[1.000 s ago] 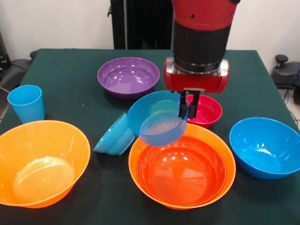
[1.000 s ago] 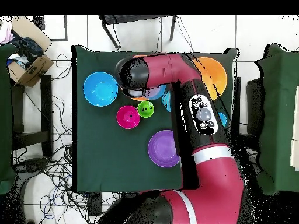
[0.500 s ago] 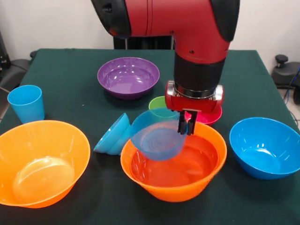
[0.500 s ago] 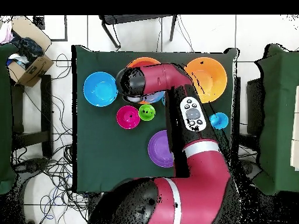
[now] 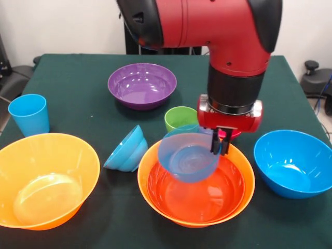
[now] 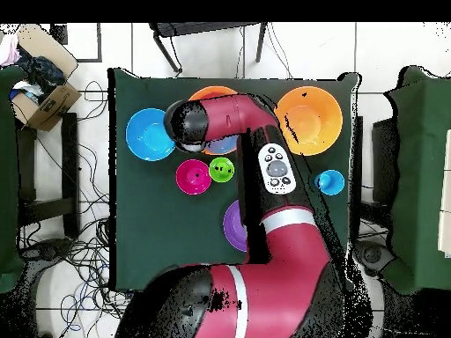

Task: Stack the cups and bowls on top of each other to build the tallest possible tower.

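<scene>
My gripper (image 5: 220, 144) is shut on the rim of a translucent blue bowl (image 5: 188, 158), which it holds tilted just above a red-orange bowl (image 5: 199, 193). That bowl is nested in a big orange bowl (image 5: 147, 179); the pair forms the tower. A lime green cup (image 5: 181, 118) stands right behind it. The small pink-red bowl (image 6: 193, 177) is almost hidden behind my wrist in the front view. In the overhead view the arm covers the gripper and most of the tower (image 6: 214, 91).
A second big orange bowl (image 5: 45, 179) sits at the front left, with a light blue cup (image 5: 29, 113) behind it. A blue bowl (image 5: 126, 149) lies tipped on its side left of the tower. A purple bowl (image 5: 141, 84) stands at the back and a blue bowl (image 5: 293, 162) on the right.
The gripper has carried the blue bowl rightward and lower, from the tower's left rim to over its middle. The green cup has come into sight behind it.
</scene>
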